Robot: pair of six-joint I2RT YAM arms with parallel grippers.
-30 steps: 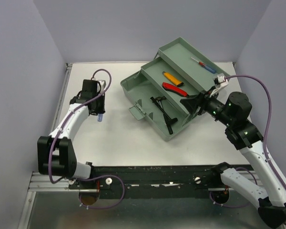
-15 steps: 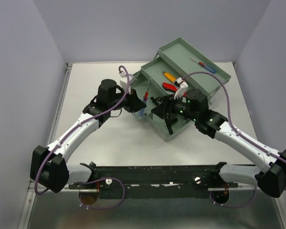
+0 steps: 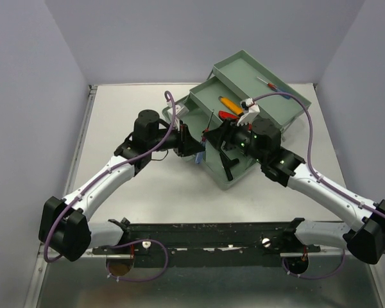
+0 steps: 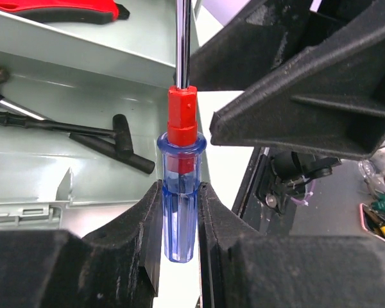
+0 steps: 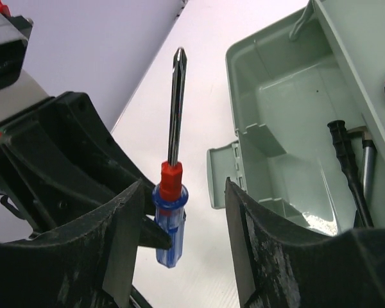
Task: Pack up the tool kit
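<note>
A: Look of the screwdriver (image 4: 181,122)?
B: Clear blue handle, red collar, bare steel shaft, dark cross tip.
A: Where?
B: Up off the surface (image 3: 154,199), just beside the near left corner of the green toolbox (image 3: 229,183), between the two arms.
A: State of the left gripper (image 4: 179,192)?
B: Jaws clenched on the blue handle, gripping its lower half. Shaft pointing up.
A: And the right gripper (image 5: 179,244)?
B: Jaws spread, one finger (image 5: 119,250) on each side of the handle. Close on one side, clear gap on the other. Touching or not: cannot tell.
A: Anything in the box?
B: Black tool (image 4: 102,131) lying flat in the bottom compartment. Red-handled tool (image 4: 58,9) in the tray above it.
</note>
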